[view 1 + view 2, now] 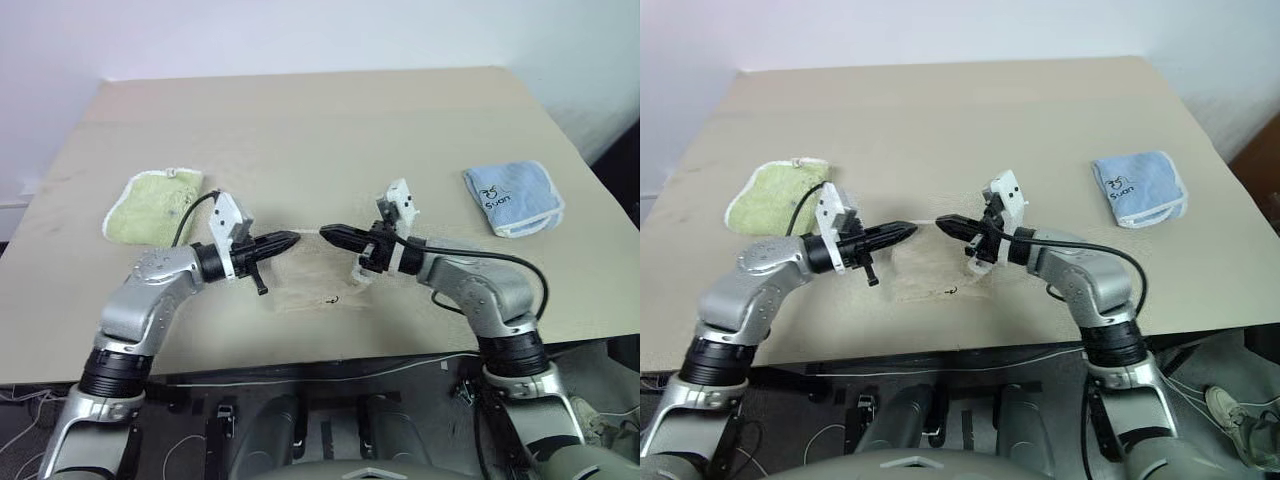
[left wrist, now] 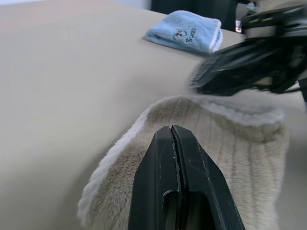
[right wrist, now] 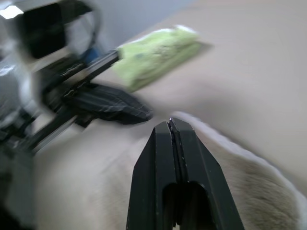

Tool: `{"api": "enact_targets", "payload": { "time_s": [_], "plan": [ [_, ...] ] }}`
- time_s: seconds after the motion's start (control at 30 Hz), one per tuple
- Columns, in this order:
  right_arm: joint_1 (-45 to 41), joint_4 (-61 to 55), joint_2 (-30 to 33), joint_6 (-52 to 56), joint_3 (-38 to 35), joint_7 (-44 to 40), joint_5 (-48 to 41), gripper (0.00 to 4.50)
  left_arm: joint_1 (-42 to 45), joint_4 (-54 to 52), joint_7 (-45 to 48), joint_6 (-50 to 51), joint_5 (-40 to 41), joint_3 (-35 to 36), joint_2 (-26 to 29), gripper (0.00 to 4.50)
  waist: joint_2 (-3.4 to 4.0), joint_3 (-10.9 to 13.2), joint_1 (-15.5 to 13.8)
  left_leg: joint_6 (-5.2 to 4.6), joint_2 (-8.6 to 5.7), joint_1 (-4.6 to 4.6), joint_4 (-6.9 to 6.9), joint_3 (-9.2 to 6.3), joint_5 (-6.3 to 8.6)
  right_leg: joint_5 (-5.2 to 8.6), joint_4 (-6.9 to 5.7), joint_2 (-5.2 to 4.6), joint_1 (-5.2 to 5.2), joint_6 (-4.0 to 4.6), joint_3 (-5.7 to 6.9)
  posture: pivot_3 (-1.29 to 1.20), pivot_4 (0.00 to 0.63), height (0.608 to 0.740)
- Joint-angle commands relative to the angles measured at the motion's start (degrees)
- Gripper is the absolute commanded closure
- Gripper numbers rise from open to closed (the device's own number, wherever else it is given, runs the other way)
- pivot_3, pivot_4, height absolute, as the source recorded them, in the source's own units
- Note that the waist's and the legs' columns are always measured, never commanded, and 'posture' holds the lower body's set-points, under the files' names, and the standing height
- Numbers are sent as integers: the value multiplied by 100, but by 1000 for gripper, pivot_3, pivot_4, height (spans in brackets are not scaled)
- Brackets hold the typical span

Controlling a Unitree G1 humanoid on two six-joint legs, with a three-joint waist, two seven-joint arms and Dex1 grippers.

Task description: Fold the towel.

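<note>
I am standing at a wide tan bench [image 1: 300, 120], and the beige towel [image 2: 249, 158] is lying folded small near the bench's front edge, its colour almost blending into the surface, with a white stitched border curving along its edge and a small black mark on the side nearest me. My left gripper [image 1: 293, 239] is hovering level just above the towel on its left side, jaws pressed together and holding nothing. My right gripper [image 1: 325, 233] is hovering level above the towel on its right side, jaws also pressed together and empty. The two tips are pointing at each other, near but apart. A light-green folded cloth [image 1: 152, 205] is lying left of the towel, and a light-blue folded cloth [image 1: 513, 198] is lying well to its right.
</note>
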State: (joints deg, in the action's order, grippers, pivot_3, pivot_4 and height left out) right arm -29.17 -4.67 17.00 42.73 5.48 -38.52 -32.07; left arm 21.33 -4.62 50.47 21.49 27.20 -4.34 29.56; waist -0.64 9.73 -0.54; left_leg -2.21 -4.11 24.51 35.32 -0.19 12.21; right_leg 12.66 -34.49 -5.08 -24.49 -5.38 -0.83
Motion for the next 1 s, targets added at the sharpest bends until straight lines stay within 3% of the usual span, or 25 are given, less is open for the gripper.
{"api": "enact_targets", "payload": {
  "time_s": [0.03, 0.2, 0.4, 0.5, 0.7, 0.8, 0.9, 1.0],
  "plan": [
    [249, 207, 29, -390, 356, -57, 456, 4500, -133, 213, 237, -541, -344, -209, -88, 4475, 0, 0, 2, 0, 0, 1, 0, 0, 0, -1, 0, 0, -1, -1, 1, 0, 150, 740],
    [567, 246, -35, -552, 574, -144, 643, 4500, -631, 526, 518, -986, -809, -362, 160, 4475, 1, -2, 97, 0, -1, 2, -3, 1, -1, -2, -11, 1, -10, -3, -1, 0, 150, 740],
    [644, 535, -88, -822, 697, -219, 930, 4500, -742, 915, 387, -1338, -833, -120, 24, 4475, 1, -7, 135, 2, 0, -18, 10, 0, -1, 1, -47, 0, -3, 1, -4, 0, 150, 740],
    [496, 602, -12, -846, 541, -365, 880, 3936, -712, 758, 493, -1071, -415, 65, -82, 4500, 1, -7, 136, 2, 1, -24, 23, 0, -1, 6, -62, 0, 3, 9, -4, 0, 150, 740],
    [161, -46, 531, -141, -16, -1035, 35, 1916, -687, -12, 488, 93, 531, 590, 100, 4500, 2, -5, 127, 1, 3, -6, 62, -3, -1, 2, -73, 2, 0, 1, -2, 0, 150, 740],
    [65, -262, 889, 331, -312, -1270, -395, 901, -651, -474, 310, 251, 758, 848, 135, 3892, 1, -5, 123, -3, 3, -6, 67, -3, 2, 3, -70, 1, 4, 3, -2, 0, 150, 740],
    [-6, -235, 1234, 701, -699, -1371, -724, 0, -706, -924, 222, 523, 974, 1043, 296, 2892, -1, -4, 116, -2, 3, -4, 64, -6, 2, 8, -68, 0, 4, 12, -1, 0, 150, 740],
    [-81, 10, 1445, 860, -846, -1342, -737, 0, -869, -1066, 167, 677, 1067, 1216, 446, 1874, 1, -4, 143, -2, 3, -4, 63, -5, 2, 11, -68, -1, 3, 17, -3, 0, 150, 740]
  ]
}}
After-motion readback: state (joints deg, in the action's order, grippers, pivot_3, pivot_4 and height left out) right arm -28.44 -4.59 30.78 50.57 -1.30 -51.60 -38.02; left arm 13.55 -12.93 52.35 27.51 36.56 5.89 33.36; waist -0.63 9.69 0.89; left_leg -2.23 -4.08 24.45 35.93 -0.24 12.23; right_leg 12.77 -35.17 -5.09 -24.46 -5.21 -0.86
